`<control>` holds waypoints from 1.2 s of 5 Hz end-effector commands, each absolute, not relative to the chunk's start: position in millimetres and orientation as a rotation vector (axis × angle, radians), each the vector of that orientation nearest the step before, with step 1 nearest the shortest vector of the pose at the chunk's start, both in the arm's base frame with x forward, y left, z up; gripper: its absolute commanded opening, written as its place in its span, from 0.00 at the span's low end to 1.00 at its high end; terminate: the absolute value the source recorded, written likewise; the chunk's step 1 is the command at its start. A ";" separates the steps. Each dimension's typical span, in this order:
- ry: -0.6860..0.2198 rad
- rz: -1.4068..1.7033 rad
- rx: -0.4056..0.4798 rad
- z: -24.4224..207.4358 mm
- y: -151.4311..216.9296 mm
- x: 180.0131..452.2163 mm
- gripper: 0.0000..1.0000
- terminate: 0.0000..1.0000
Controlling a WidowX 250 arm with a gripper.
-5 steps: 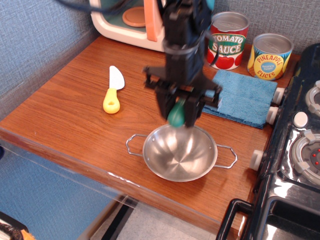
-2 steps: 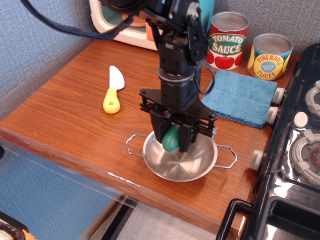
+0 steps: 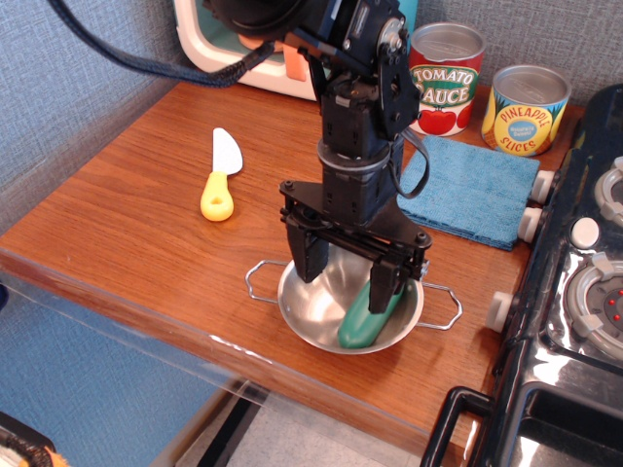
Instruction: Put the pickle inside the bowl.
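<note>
The dark-green pickle (image 3: 365, 319) lies inside the shiny steel bowl (image 3: 316, 311), leaning against its right inner wall. The bowl stands near the front edge of the wooden counter, with wire loop handles at left and right. My black gripper (image 3: 348, 272) hangs directly over the bowl with its jaws spread wide apart. The left finger is over the bowl's left rim and the right finger (image 3: 385, 280) touches or nearly touches the pickle's upper end. Nothing is held between the fingers.
A yellow-handled white toy knife (image 3: 220, 179) lies to the left. A blue cloth (image 3: 472, 190), a tomato sauce can (image 3: 443, 80) and a pineapple slices can (image 3: 527, 110) are behind. A black toy stove (image 3: 574, 292) is at the right, a toy appliance (image 3: 248, 44) at the back.
The gripper came down over the bowl holding the pickle, then opened. The pickle dropped and now rests in the bowl's right side.
</note>
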State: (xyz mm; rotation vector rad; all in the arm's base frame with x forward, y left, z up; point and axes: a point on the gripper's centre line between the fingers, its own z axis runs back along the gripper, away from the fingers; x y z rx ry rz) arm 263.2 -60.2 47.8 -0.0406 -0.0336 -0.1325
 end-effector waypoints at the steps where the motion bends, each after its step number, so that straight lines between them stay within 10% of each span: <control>1: -0.190 -0.039 -0.039 121.0 -15.0 278.3 1.00 0.00; 5: -0.147 0.011 -0.018 116.7 8.2 292.7 1.00 0.00; 6: -0.147 0.011 -0.018 116.7 8.2 292.7 1.00 1.00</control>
